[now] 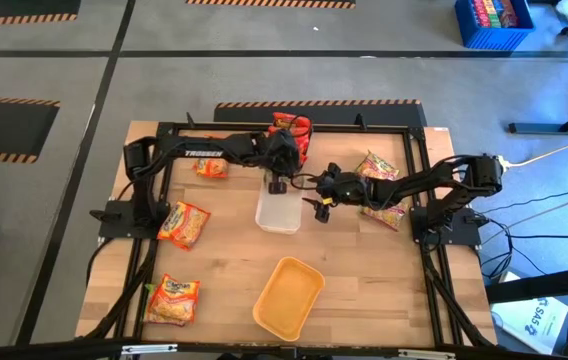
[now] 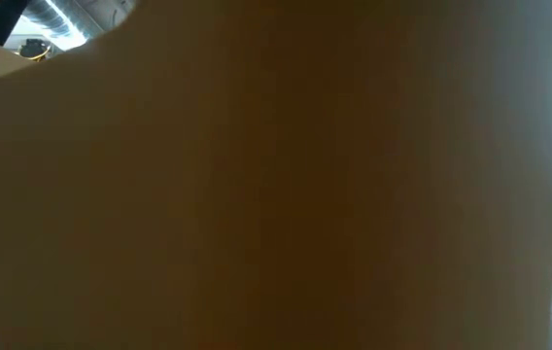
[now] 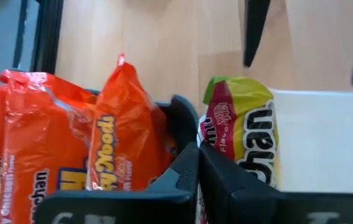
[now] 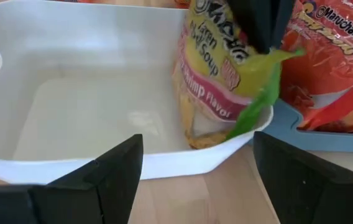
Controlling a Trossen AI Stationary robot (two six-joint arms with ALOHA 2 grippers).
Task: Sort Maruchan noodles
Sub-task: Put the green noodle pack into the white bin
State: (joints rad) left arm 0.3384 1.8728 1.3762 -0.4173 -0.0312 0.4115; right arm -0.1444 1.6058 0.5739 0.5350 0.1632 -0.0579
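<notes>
overhead, two dark arms meet at the middle of a wooden desk (image 1: 364, 290). the left gripper (image 1: 277, 184) has its fingers pinched shut on the top edge of a green-and-yellow noodle packet (image 4: 223, 74), which hangs upright at the rim of the white tray (image 4: 71, 112), its lower end inside the tray. the right gripper (image 1: 320, 208) waits just beside it, fingers wide and holding nothing. red packets (image 3: 46, 149) fill the blue-grey tray (image 4: 301, 127) next to it. other packets lie scattered on the desk – three to the left, more to the right. the packet looks light, crinkly and slippery, the noodle block inside probably brittle – best taken by its flat crimped seam, not squeezed across the middle.
</notes>
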